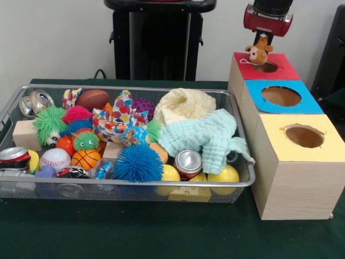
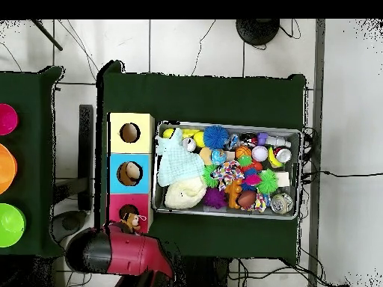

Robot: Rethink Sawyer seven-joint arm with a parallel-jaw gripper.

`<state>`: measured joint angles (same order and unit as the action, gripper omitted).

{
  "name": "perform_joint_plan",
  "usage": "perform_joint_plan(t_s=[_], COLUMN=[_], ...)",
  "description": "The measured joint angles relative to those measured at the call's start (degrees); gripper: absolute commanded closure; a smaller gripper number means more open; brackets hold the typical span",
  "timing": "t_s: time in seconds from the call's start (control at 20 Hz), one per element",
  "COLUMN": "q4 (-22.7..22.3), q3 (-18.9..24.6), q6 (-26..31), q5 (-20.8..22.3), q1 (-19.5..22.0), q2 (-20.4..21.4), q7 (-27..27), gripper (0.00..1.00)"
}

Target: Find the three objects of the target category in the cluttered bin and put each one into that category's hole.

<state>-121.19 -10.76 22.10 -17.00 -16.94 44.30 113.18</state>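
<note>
A plain pale wall (image 1: 59,40) stood behind the pincer, with a black cabinet-like stand (image 1: 157,40) against it off to one side. Dark green cloth (image 1: 135,232) covered the table below. Overhead, the floor (image 2: 194,46) was pale tile crossed by thin cables (image 2: 340,175); a second green-covered table (image 2: 30,149) carried pink, orange and green bowls (image 2: 6,169).
</note>
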Motion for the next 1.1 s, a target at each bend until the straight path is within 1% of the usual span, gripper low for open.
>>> perform_joint_plan(t_s=[0.7,0.85,1.1], q4=[1.1,2.1,4.8], q3=[-0.2,-0.7,-1.9], q6=[1.8,3.3,7.5], q5=[0.1,0.2,0.2], q1=[0.0,-0.4,-1.2], q2=[-0.5,-1.0,-2.5], q7=[0.0,0.0,0.0], gripper=[1.0,1.0,1.0])
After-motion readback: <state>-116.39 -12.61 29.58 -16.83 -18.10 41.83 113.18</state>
